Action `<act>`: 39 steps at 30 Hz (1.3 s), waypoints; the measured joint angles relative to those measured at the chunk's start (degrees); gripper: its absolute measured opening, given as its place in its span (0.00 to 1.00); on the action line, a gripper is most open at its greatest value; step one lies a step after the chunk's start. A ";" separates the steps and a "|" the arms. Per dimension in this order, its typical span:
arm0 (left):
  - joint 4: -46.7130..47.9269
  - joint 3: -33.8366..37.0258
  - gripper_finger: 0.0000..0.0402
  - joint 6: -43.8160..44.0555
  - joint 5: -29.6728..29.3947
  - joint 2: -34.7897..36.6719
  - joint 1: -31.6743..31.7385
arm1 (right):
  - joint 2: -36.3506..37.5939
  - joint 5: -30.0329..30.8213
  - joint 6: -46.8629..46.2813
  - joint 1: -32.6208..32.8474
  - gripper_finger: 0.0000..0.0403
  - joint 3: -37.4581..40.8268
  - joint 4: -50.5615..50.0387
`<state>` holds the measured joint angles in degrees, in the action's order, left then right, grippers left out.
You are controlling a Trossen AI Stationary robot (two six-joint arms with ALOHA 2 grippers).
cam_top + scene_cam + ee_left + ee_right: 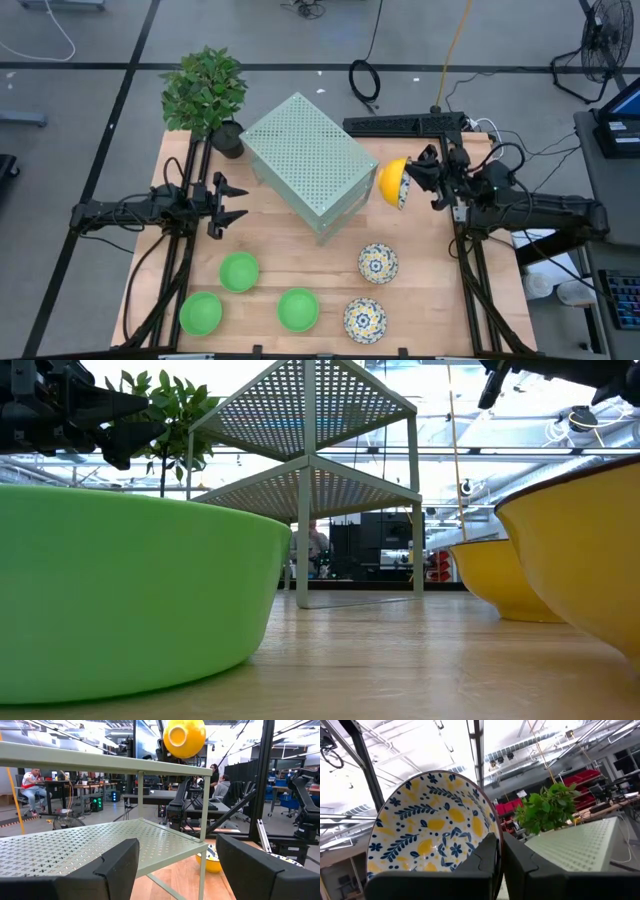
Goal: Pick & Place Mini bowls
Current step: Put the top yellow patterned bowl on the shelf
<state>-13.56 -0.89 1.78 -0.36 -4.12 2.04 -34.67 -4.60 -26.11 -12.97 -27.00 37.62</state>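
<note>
Setting: wooden table (pixel 420 300) in a workshop, with a potted plant (pixel 205 92) at 11 o'clock and a pale green perforated shelf box (pixel 308 160) just above centre.
Right gripper: right gripper (pixel 428 180), at about 2 o'clock and just beside the box's right end, is pinching the rim of a floral mini bowl (pixel 394 183). The bowl is held on edge in the air, yellow underside toward the box; the right wrist view shows its patterned inside (pixel 432 827) with the rim between the dark fingers.
Left gripper: left gripper (pixel 232 202) waits at 9 o'clock, fingers spread, holding nothing.
Green mini bowls: three (pixel 239 271), (pixel 200 313), (pixel 297 309) sit on the table between 6 and 8 o'clock.
Other floral mini bowls: two (pixel 378 262), (pixel 365 318) sit at about 5 o'clock.
Progress: none of the bowls is seen on or in the box. My judgement is that this is the first bowl being carried, with five left to pick up, if the box is the goal.
</note>
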 joint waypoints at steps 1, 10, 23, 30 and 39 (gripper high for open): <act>0.01 0.00 0.67 0.00 -0.01 0.01 0.00 | -0.42 -0.04 0.05 0.00 0.03 -0.68 -0.17; 0.00 0.00 0.67 0.00 0.00 0.01 0.01 | -6.30 0.02 3.47 0.00 0.03 -11.76 -9.38; 0.00 0.00 0.67 0.00 -0.01 0.00 0.00 | -22.03 0.03 7.48 0.00 0.03 -37.11 -25.82; 0.00 0.00 0.67 0.00 -0.01 0.00 0.02 | -30.87 0.05 9.45 0.00 0.03 -50.86 -35.86; 0.02 0.00 0.67 -0.01 0.00 0.02 0.02 | -39.50 4.51 10.82 -0.02 0.01 -63.67 -52.18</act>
<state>-13.54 -0.89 1.77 -0.36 -4.10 2.07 -74.17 -0.09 -15.29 -12.99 -90.67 -14.56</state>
